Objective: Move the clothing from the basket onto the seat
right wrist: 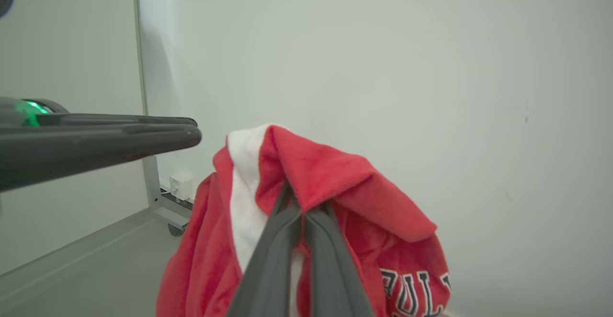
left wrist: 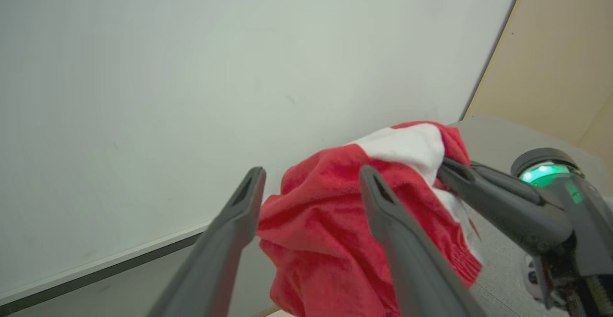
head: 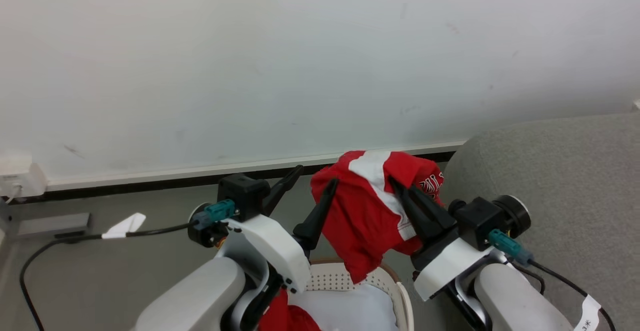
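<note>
Pinching a red garment (head: 357, 216) in the right hand (head: 398, 187), up above the basket (head: 327, 280), not yet over the seat (head: 555, 181), with left hand (head: 317, 175) spread beside it. Leaving more red cloth (head: 292, 319) inside.

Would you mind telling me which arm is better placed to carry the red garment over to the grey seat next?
The right arm. The right pincer is shut on the red garment above the basket, and the grey seat lies on its side. The left pincer is open, holding nothing.
</note>
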You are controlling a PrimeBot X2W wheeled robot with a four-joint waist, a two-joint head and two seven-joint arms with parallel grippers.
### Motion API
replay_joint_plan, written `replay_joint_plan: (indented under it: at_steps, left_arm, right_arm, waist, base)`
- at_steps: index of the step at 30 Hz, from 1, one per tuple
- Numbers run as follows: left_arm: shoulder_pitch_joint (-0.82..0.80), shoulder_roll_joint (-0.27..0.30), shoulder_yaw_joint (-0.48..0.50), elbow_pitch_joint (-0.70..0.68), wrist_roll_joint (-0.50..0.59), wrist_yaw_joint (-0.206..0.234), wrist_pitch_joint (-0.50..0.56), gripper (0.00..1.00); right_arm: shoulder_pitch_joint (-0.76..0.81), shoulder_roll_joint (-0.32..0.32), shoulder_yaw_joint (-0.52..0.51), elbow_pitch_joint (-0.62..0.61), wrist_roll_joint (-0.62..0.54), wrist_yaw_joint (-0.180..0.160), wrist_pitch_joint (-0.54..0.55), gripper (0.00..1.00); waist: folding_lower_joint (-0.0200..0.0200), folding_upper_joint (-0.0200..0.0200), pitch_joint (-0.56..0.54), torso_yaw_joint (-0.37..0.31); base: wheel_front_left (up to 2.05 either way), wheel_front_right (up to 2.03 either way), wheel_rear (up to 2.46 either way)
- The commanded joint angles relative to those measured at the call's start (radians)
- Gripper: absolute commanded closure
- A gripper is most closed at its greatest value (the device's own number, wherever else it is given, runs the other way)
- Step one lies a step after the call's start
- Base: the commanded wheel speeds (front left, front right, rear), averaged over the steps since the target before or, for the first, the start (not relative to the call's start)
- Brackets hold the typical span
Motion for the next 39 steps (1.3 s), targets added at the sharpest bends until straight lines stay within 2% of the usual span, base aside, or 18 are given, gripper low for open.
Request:
replay_joint_plan:
  at_steps: [1, 8, 16, 21, 25, 30, 39]
  left_arm:
    - [0.015, 0.008, -0.002, -0.005, -0.009, 0.001, -0.003, 0.00]
    - [0.029, 0.014, -0.016, -0.008, 0.010, 0.002, -0.018, 0.00]
    - [0.040, -0.019, -0.054, 0.000, 0.027, -0.016, -0.038, 0.00]
    - [0.020, -0.037, -0.092, 0.008, 0.061, -0.026, -0.039, 0.00]
    - [-0.001, -0.040, -0.109, 0.003, 0.079, -0.035, -0.035, 0.00]
    - [-0.054, -0.027, -0.130, -0.019, 0.122, -0.053, -0.030, 0.00]
    - [-0.197, 0.016, -0.133, -0.062, 0.202, -0.099, -0.029, 0.00]
  right_arm:
    - [0.013, -0.017, -0.016, -0.014, -0.012, -0.002, 0.000, 1.00]
    - [0.026, -0.069, -0.078, -0.062, -0.034, -0.002, 0.000, 1.00]
    - [0.056, -0.137, -0.169, -0.127, -0.052, -0.002, 0.000, 1.00]
    - [0.082, -0.172, -0.233, -0.163, -0.059, -0.002, 0.000, 1.00]
    - [0.089, -0.181, -0.292, -0.181, -0.051, -0.002, 0.000, 1.00]
    - [0.037, -0.194, -0.409, -0.183, -0.046, -0.002, 0.000, 1.00]
    - [-0.233, -0.235, -0.603, -0.072, -0.019, -0.002, 0.024, 1.00]
  waist:
    - [-0.0001, 0.0000, 0.008, -0.026]
    - [-0.0001, 0.0000, 0.033, -0.120]
    - [-0.0001, 0.0000, 0.068, -0.229]
    - [-0.0001, 0.0000, 0.110, -0.265]
    - [-0.0001, 0.0000, 0.158, -0.267]
    - [-0.0001, 0.0000, 0.270, -0.241]
    - [-0.0001, 0.0000, 0.542, -0.144]
  base:
    - [0.00, 0.00, 0.00]
    - [0.00, 0.00, 0.00]
    - [0.00, 0.00, 0.00]
    - [0.00, 0.00, 0.00]
    - [0.00, 0.00, 0.00]
    - [0.00, 0.00, 0.00]
    - [0.00, 0.00, 0.00]
